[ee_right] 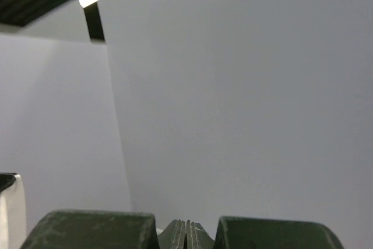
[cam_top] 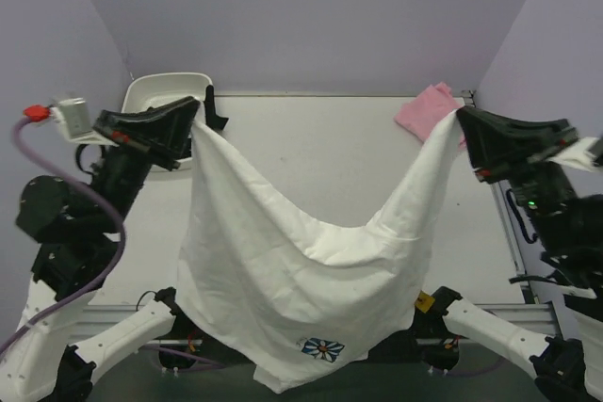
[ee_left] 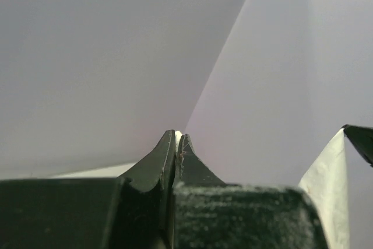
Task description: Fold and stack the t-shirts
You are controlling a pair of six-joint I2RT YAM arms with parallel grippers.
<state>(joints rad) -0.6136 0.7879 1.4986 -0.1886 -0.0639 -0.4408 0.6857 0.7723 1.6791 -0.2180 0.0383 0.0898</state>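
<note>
The white t-shirt (cam_top: 283, 261) hangs spread in the air between my two grippers, sagging in the middle. Its lower edge, with a blue-and-white daisy print (cam_top: 323, 349), droops past the table's near edge. My left gripper (cam_top: 196, 110) is shut on its upper left corner; a sliver of white cloth shows between the closed tips (ee_left: 176, 136). My right gripper (cam_top: 461, 116) is shut on the upper right corner, and in the right wrist view (ee_right: 186, 228) the jaws are pressed together. The pink t-shirt (cam_top: 426, 110) lies crumpled at the table's far right, just behind the right gripper.
A white plastic tub (cam_top: 160, 91) stands at the far left corner behind the left arm. Purple walls enclose the table (cam_top: 311, 138) on three sides. Both wrist cameras point up at the walls; an edge of white cloth (ee_left: 326, 190) shows in the left wrist view.
</note>
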